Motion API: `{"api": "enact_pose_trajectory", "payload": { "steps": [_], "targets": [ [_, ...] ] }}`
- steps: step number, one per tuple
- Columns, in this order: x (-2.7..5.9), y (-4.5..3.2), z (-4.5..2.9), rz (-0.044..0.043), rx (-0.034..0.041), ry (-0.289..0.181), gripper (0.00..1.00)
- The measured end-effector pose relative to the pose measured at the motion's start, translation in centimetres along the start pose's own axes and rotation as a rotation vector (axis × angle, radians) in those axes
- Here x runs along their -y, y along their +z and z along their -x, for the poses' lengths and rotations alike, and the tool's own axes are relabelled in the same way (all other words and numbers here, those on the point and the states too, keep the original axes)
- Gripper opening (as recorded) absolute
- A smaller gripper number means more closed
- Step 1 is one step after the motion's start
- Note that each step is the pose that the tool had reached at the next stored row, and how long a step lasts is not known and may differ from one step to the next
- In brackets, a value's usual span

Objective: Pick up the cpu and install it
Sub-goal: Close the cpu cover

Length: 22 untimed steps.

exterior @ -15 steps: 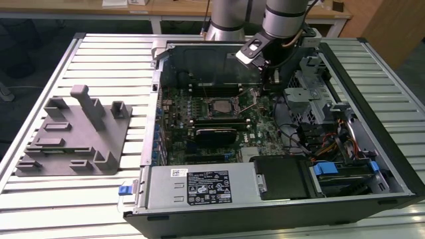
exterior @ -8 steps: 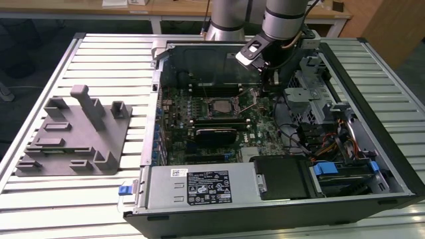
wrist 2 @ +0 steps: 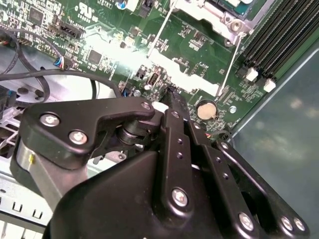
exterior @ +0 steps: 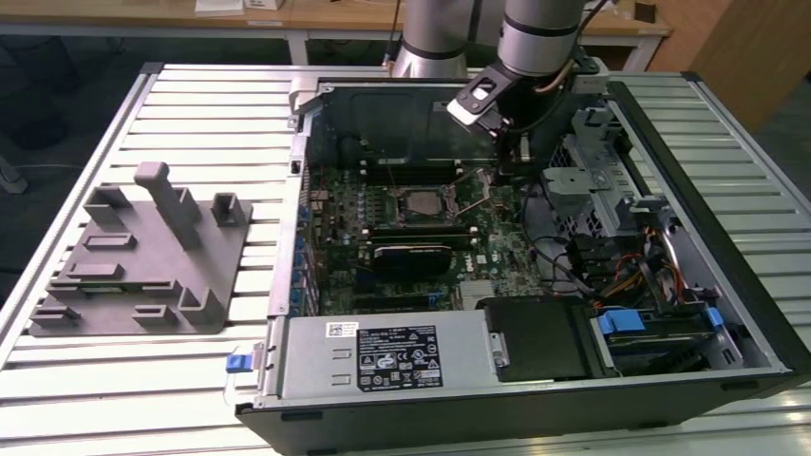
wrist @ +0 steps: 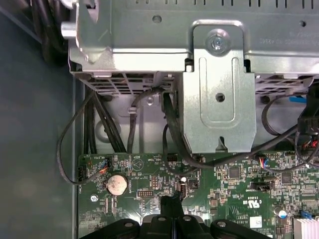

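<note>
The cpu, a small silver square, lies flat inside the black socket frame in the middle of the motherboard. A thin metal lever stands up beside the socket on the exterior view's right. My gripper reaches down into the open computer case, to the right of the socket and apart from the cpu. In both wrist views the black fingers are pressed together with nothing between them. Their tips sit just over the green board near a coin battery. A corner of the socket frame appears in the second wrist view.
A grey fixture stands on the slatted table at the exterior view's left. Inside the case are black memory sticks, a metal drive cage with black cables close to the gripper, and a power supply at the front.
</note>
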State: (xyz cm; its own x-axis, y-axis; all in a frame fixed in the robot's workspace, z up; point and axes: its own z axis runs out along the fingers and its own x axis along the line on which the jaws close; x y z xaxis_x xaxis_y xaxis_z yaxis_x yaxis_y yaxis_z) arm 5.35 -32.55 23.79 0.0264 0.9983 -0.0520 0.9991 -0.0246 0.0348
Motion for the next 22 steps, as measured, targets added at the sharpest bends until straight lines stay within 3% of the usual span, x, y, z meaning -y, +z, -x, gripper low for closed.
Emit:
{"api": "enact_pose_trajectory", "payload": {
  "steps": [9,22],
  "targets": [
    [1.12,-0.03,0.03,-0.0001,-0.0031,0.000,0.11],
    [3.59,-0.11,0.09,-0.0001,-0.0071,0.000,0.11]
  ]
}}
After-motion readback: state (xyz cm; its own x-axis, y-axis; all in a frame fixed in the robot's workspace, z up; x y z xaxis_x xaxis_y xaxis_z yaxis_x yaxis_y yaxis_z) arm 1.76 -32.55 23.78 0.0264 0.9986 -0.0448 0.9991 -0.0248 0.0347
